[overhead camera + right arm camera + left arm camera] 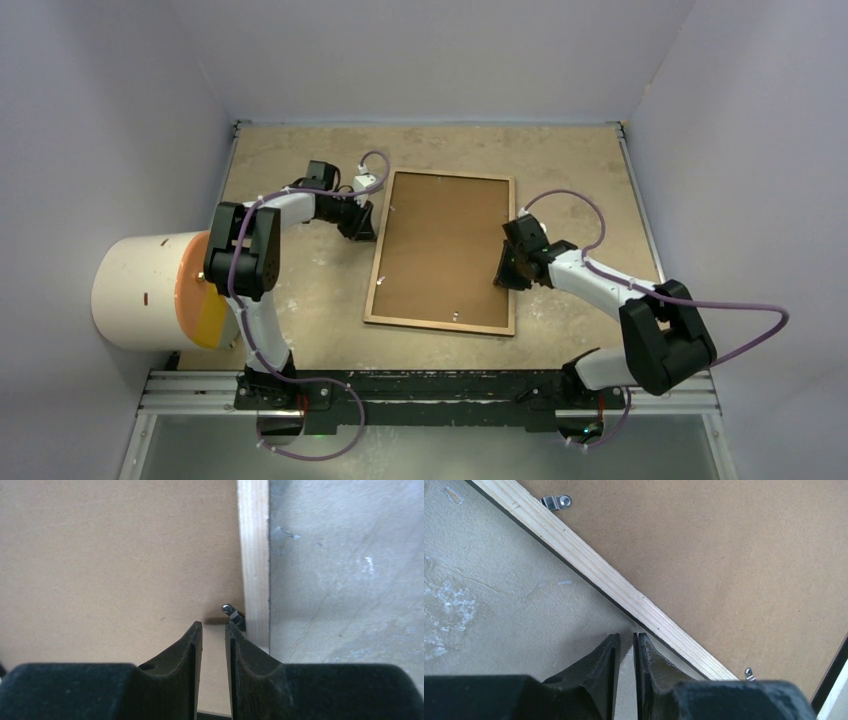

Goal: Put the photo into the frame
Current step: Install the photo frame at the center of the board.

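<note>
I see my right hand (508, 268) nearly pressed together at the right rail of the thin light-wood rectangular frame (380, 258) — mid-desk (300, 300), back up, brown backing board (445, 250) inside. Left hand (366, 226) pressed together beside its left rail.

White and orange cylinder (150, 290) lies left of table (300, 300)

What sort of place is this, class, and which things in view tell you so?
Probably a robot test cell or lab bench, not a home. Plain grey walls box in a scuffed table, two arms are bolted to a metal rail, and only the frame with its backing board lies out.
</note>
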`<state>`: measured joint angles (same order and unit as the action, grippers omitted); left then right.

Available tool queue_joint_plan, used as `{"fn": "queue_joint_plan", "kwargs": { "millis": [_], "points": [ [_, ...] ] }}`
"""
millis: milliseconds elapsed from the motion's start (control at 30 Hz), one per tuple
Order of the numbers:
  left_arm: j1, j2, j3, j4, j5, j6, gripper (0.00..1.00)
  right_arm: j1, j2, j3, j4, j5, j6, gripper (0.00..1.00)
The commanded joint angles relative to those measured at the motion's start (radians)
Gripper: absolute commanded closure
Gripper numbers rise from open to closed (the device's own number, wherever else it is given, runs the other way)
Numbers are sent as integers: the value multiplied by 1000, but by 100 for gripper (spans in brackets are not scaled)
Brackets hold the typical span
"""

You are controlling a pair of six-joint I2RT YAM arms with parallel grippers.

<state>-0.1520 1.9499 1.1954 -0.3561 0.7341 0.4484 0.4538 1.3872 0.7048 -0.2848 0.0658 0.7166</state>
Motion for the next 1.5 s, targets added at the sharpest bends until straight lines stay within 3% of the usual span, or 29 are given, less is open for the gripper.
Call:
{"fn": "queue_joint_plan", "kwargs": {
  "millis": [0, 433, 800, 1067, 1467],
  "points": [
    [-4, -41, -20, -5, -6, 26, 80, 0, 1, 29, -99, 108, -19, 73],
    [-4, -45, -19, -15, -2, 33, 80, 1, -45, 40, -72, 99, -60, 74],
    [-15, -42, -29, -24, -3, 37, 80, 66, -111, -68, 113, -413, -65, 68],
    [-21, -42, -21, -32, -12, 36, 80, 179, 6, -7, 112, -419, -59, 68],
    [-27, -46, -22, -37, -15, 42, 80, 261, 47, 68, 112, -388, -89, 71]
  ]
}}
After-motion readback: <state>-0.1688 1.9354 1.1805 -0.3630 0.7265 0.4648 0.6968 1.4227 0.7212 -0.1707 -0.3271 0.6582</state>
